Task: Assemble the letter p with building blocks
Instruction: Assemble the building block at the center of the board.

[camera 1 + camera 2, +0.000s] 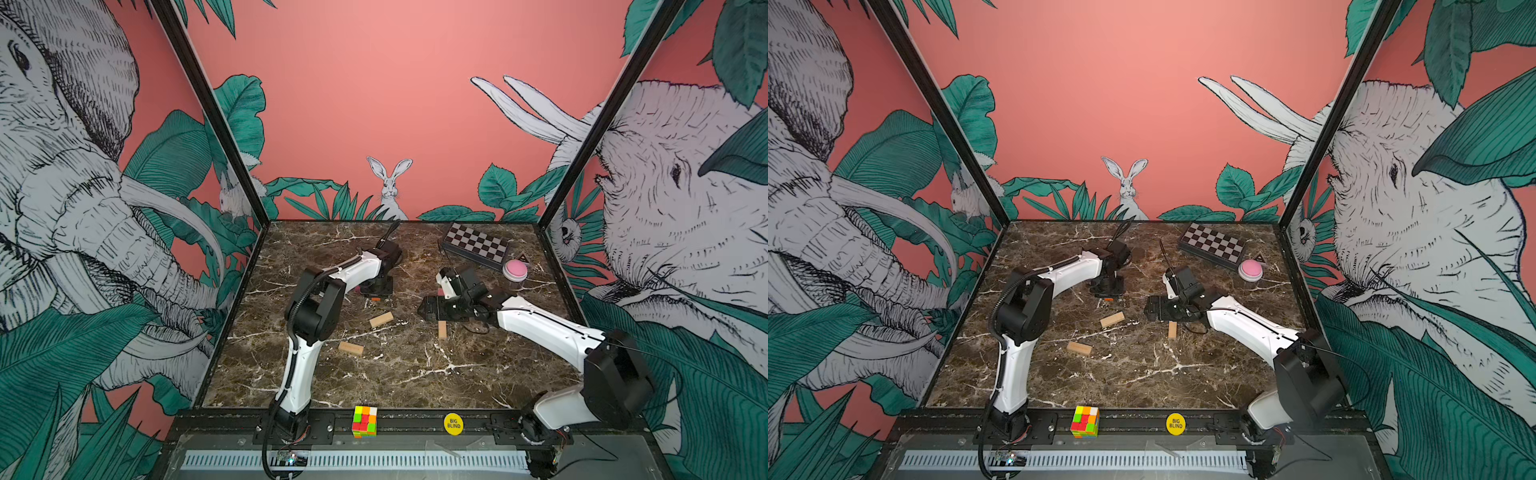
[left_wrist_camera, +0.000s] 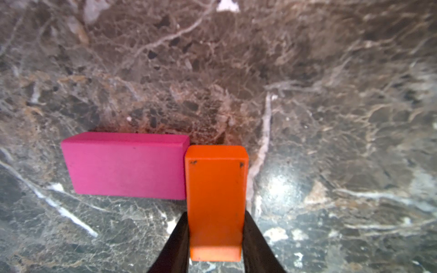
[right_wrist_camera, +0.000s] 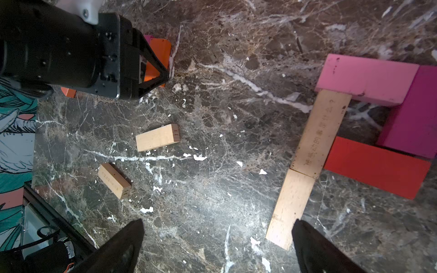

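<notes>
Clamping the orange block, left gripper has it touching a magenta block, apparently on the marble, well apart from the p layout by the wide-open, empty right gripper; reads as placing step, next: release, back off.
</notes>
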Motion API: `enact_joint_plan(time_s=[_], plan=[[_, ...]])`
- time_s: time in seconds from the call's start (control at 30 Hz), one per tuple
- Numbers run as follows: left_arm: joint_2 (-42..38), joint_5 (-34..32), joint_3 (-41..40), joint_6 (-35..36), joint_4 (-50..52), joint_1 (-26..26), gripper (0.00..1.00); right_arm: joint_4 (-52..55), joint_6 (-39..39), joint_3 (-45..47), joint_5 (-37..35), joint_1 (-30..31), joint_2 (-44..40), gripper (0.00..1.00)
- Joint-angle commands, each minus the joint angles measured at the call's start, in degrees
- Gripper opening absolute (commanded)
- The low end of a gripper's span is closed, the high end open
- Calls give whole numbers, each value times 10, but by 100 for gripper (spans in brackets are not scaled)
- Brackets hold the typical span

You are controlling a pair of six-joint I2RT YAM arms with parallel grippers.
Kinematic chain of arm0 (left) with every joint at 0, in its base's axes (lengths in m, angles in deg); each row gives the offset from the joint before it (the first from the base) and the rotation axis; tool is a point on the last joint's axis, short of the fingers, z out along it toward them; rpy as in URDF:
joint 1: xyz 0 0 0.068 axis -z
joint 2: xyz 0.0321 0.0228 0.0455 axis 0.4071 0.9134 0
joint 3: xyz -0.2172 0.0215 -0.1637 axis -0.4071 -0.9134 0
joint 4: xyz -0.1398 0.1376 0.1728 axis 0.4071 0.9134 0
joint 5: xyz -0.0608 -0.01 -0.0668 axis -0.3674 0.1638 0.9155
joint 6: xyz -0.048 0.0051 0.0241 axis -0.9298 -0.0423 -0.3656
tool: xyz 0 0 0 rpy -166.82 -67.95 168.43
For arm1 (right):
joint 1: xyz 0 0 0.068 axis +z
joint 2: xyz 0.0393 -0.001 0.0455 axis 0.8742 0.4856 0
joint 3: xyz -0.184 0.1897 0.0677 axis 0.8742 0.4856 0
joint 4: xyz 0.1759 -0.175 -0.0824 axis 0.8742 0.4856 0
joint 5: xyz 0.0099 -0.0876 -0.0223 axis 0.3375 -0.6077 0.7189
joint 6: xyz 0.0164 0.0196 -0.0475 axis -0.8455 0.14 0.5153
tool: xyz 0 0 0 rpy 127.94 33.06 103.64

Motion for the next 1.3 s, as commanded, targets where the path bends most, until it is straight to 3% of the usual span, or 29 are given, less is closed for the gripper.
enact_joint_plan(time_s=[0.0, 0.3, 0.53, 0.83, 1.03, 1.27], plan=[[2, -6, -10, -1, 25, -5, 36, -12, -5, 12, 1, -2, 4, 98], [-3, 1, -19, -1, 24, -5, 45, -14, -6, 11, 3, -3, 6, 98], [-25, 12, -27, 4, 22, 0, 47, -15, -7, 13, 3, -2, 4, 98], [-155, 24, -47, 20, 59, 4, 52, -16, -5, 13, -6, -3, -10, 98], [-274, -15, -86, 100, 79, -18, 74, -27, 0, 10, -3, -2, -15, 98], [-378, 6, -211, 173, 35, -156, 99, -49, 5, 16, 19, -2, -16, 98]])
